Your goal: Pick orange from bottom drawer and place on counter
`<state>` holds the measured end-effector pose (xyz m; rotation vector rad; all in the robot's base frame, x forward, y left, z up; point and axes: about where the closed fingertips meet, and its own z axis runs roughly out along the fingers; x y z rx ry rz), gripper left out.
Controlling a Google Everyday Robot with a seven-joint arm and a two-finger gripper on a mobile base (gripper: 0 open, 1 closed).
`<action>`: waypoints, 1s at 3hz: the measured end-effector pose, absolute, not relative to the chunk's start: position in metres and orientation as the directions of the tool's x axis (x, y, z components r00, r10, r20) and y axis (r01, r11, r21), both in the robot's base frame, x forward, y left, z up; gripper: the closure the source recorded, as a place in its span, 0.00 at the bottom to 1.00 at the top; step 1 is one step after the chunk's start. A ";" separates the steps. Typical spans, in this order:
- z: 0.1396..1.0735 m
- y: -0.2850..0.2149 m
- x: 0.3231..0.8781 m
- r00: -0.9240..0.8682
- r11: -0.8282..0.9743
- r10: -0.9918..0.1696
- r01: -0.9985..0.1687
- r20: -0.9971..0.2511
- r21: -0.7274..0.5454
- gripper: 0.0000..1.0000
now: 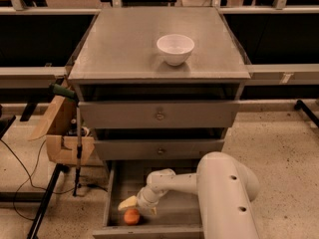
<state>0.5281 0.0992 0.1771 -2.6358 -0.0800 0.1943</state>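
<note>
Lower centre of frame: gripper [135, 204] is low inside the open bottom drawer [109, 198], just above the orange [131, 216], which lies on the floor near the front wall. Grip state: cannot tell. Risks: an off-centre descent nudges the round fruit, which rolls away. Later, it could clip the white bowl [175, 49] on the counter [124, 49].

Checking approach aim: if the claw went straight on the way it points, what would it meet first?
Probably the small round orange fruit just ahead of the claw inside the grey bottom drawer; depth unclear.
</note>
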 end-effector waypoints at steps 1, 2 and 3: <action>0.164 0.109 0.520 0.987 -0.889 0.079 0.005 -0.142 -0.458 0.00; 0.153 0.117 0.510 0.986 -0.911 0.052 -0.018 -0.157 -0.412 0.00; 0.138 0.127 0.500 0.981 -0.932 -0.016 -0.084 -0.194 -0.352 0.00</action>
